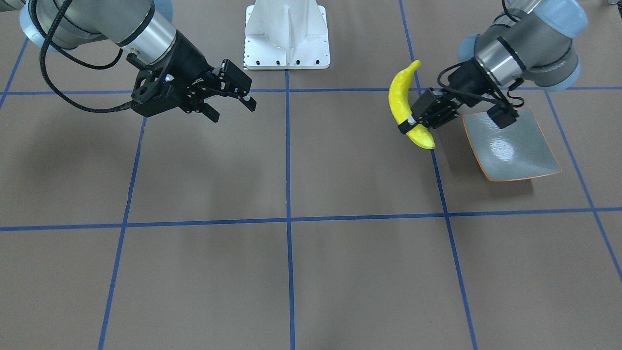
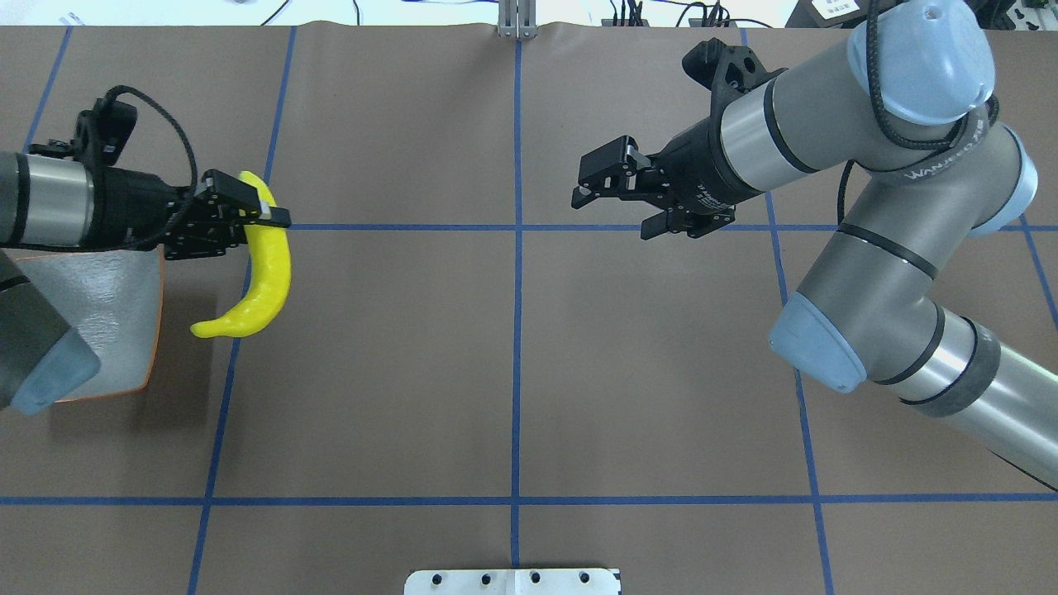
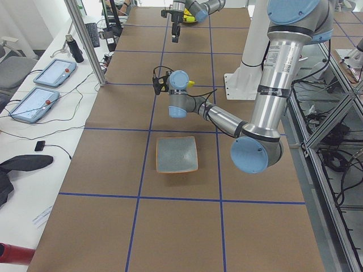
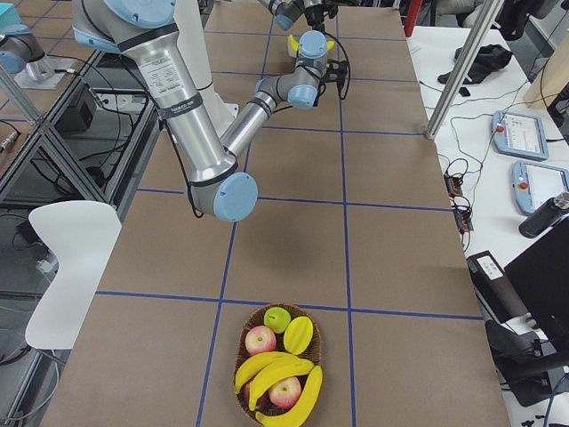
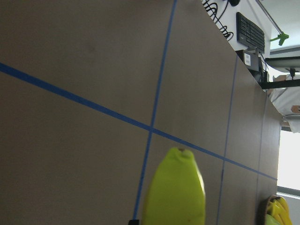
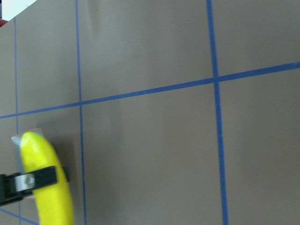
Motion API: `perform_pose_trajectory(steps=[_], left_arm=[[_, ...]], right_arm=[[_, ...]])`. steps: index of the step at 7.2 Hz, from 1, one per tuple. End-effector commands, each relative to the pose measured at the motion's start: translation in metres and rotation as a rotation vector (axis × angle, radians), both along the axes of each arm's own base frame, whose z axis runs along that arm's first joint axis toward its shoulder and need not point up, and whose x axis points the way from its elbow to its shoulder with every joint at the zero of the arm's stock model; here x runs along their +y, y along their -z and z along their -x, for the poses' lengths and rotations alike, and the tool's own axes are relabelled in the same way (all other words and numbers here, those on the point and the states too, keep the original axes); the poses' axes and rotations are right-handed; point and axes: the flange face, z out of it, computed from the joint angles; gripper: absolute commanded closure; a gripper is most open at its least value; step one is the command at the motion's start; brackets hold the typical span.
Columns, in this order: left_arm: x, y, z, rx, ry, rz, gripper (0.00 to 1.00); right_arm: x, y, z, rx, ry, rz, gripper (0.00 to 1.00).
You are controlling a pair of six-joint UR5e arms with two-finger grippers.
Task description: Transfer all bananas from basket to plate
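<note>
Plate [image 2: 124,281] lay bare: the left fingers [image 2: 273,218] grasped one banana [image 2: 266,273] just beside it, above the desk [image 2: 512,372]. Right fingers [image 2: 603,165] hung released and empty. About three bananas [image 4: 276,372] lay in the far basket [image 4: 242,351], not yet moved.

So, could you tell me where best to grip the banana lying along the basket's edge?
Probably at its middle, from straight above, jaws across its width. That banana lies flat on top along the basket rim, its upper side bare; an apple crowds its inner side.
</note>
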Motion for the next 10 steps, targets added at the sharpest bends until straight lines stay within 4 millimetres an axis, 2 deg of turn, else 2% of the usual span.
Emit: perform_pose_trajectory(steps=[1,2,3,6,7,10], left_arm=[[-0.015,-0.080,0.061,-0.223,-0.007,-0.011,1.00],[-0.020,-0.096,0.069,-0.306,-0.021,0.007,1.00],[-0.016,-0.117,0.067,-0.372,-0.053,0.027,1.00],[-0.011,-0.164,0.074,-0.534,-0.150,0.037,1.00],[0.004,-0.191,0.086,-0.584,-0.190,0.012,1.00],[0.010,-0.220,0.095,-0.625,-0.208,0.012,1.00]], right_arm=[[-0.005,-0.022,-0.004,0.033,-0.033,0.021,0.00],[-0.007,-0.030,-0.008,0.044,-0.041,0.029,0.00],[-0.009,-0.044,-0.012,0.065,-0.060,0.043,0.00],[-0.011,-0.055,-0.010,0.085,-0.079,0.051,0.00],[-0.011,-0.056,-0.009,0.086,-0.079,0.053,0.00],[-0.013,-0.061,-0.005,0.102,-0.101,0.051,0.00]])
